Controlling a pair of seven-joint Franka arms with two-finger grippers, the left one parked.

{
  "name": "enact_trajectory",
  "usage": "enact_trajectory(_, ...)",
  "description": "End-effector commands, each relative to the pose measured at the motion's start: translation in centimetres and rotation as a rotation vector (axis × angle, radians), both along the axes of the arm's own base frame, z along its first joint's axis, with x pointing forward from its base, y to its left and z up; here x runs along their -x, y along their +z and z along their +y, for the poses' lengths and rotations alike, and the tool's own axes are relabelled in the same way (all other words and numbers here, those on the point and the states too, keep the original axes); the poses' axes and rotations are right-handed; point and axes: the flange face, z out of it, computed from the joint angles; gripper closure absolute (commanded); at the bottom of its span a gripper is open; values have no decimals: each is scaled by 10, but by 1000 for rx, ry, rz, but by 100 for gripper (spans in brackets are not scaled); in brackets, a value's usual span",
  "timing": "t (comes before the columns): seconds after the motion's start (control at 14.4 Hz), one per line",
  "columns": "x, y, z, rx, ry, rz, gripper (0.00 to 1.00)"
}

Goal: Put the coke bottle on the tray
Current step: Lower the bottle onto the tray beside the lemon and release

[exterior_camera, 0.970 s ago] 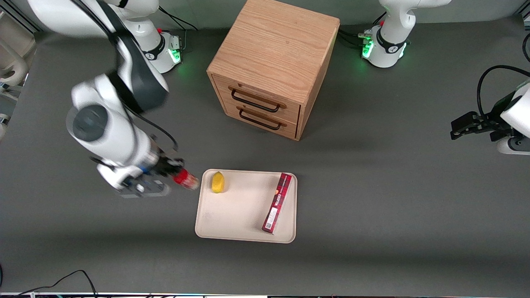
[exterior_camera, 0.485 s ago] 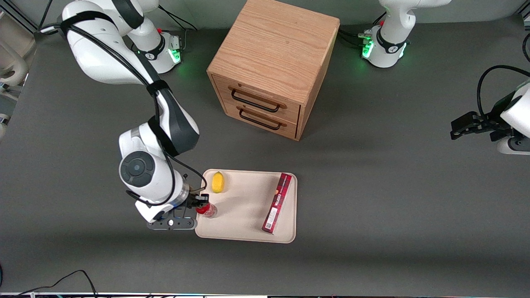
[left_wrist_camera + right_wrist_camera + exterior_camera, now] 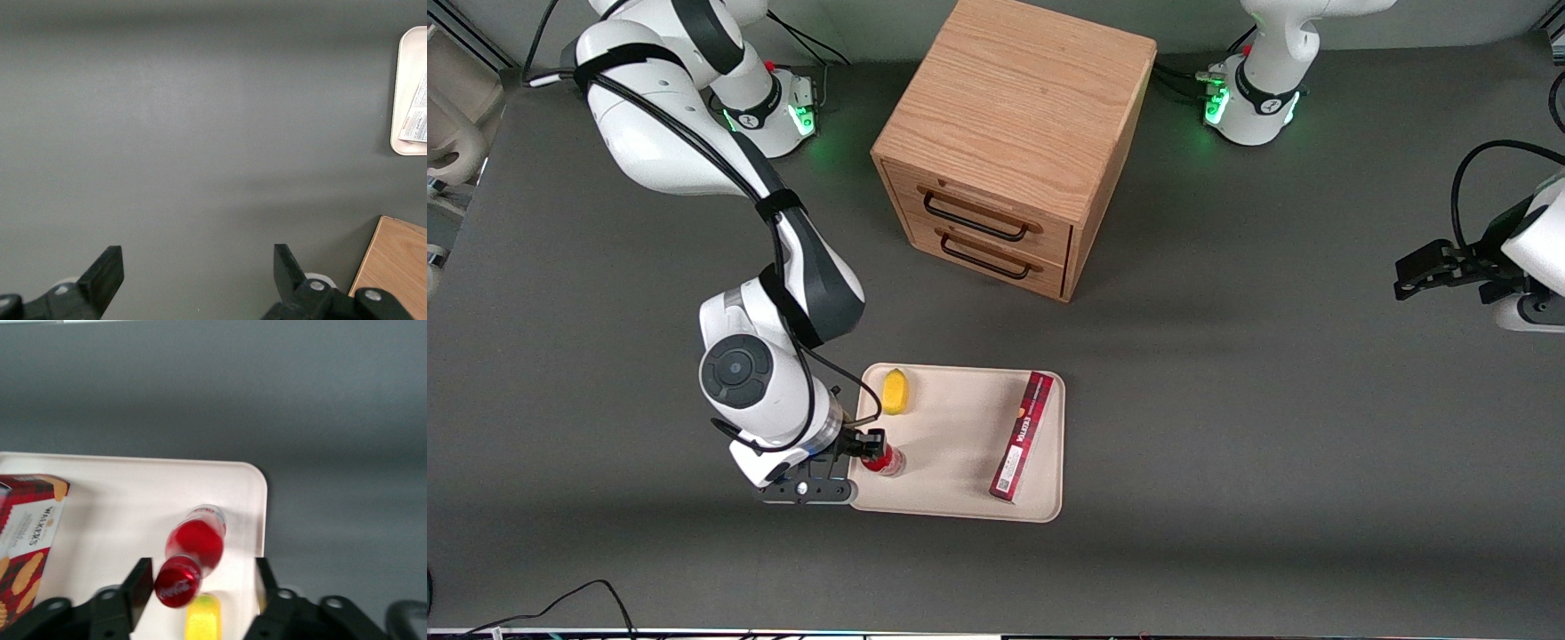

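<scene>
The right arm's black two-finger end effector (image 3: 869,449) hangs over the tray corner nearest the front camera at the working arm's end. In the wrist view its fingers (image 3: 137,583) stand spread apart, with the small red coke bottle with a red cap (image 3: 192,553) between them and a gap showing on the right side, so nothing is gripped. The bottle (image 3: 884,460) stands on the flat cream rectangular tray with rounded corners (image 3: 951,444), close to its rim. A yellow lemon (image 3: 895,392) lies on the same tray, farther from the front camera than the bottle. A long dark-red biscuit box (image 3: 1022,436) lies toward the tray's edge at the parked arm's end. The tray rests on the grey desk (image 3: 1227,427), nearer the front camera than a wooden two-drawer cabinet (image 3: 1009,142).
</scene>
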Motion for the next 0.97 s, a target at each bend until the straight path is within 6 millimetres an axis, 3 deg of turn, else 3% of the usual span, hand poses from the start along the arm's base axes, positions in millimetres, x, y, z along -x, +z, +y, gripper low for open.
enact_trajectory(0.0,17,86,-18,57,-31,7,0)
enact_trajectory(0.14,41,162,-40,69,-52,-3,0)
enact_trajectory(0.35,73,223,-99,62,-56,41,0)
enact_trajectory(0.49,94,248,-152,-7,-74,55,0)
enact_trajectory(0.76,144,277,-225,-44,-134,-3,0)
enact_trajectory(0.9,154,284,-263,-73,-153,-4,0)
